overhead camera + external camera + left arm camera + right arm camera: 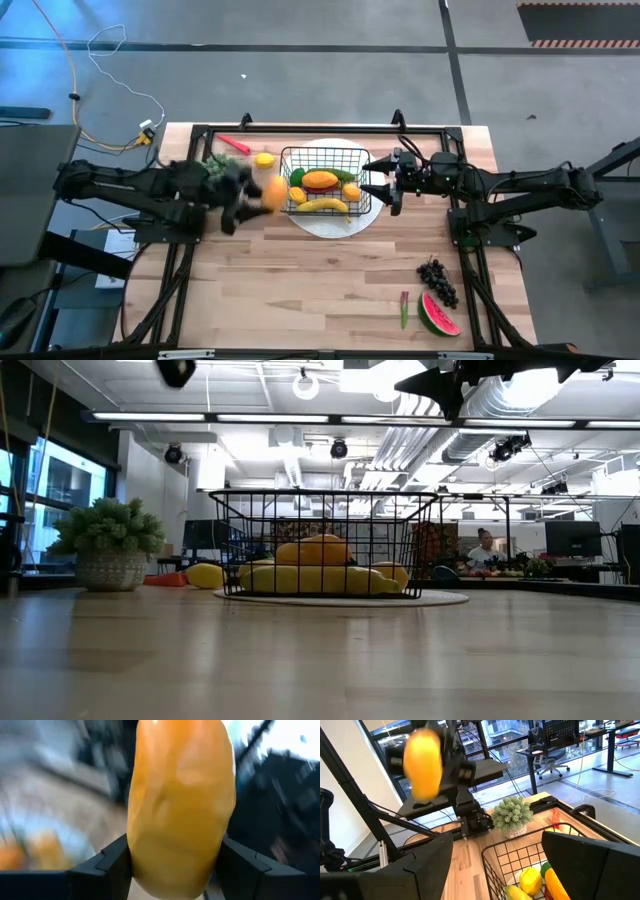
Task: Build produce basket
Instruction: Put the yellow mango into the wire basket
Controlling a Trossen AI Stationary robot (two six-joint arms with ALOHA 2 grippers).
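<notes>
Your left gripper is clenched on an orange mango, with the fruit wedged between both dark fingers as the left wrist view shows it filling the frame. In the high view you have it just beside the basket's left side, above the wooden table, not over the basket itself. The black wire basket stands on a round white plate near the middle of the table's far half. Inside it you can see a banana along the near side, a second orange mango in the middle, a green cucumber behind that, and small orange-yellow fruits toward the ends. Your right gripper sits just beside the basket's right side with its fingers spread wide and nothing between them; from the right wrist view you look past them at the basket's corner and across to the left arm holding the mango. Outside the basket, one lemon lies on the table to its left, near a small potted plant and a red piece at the far edge. Dark grapes, a watermelon slice and a thin green piece lie well apart at the near right.
</notes>
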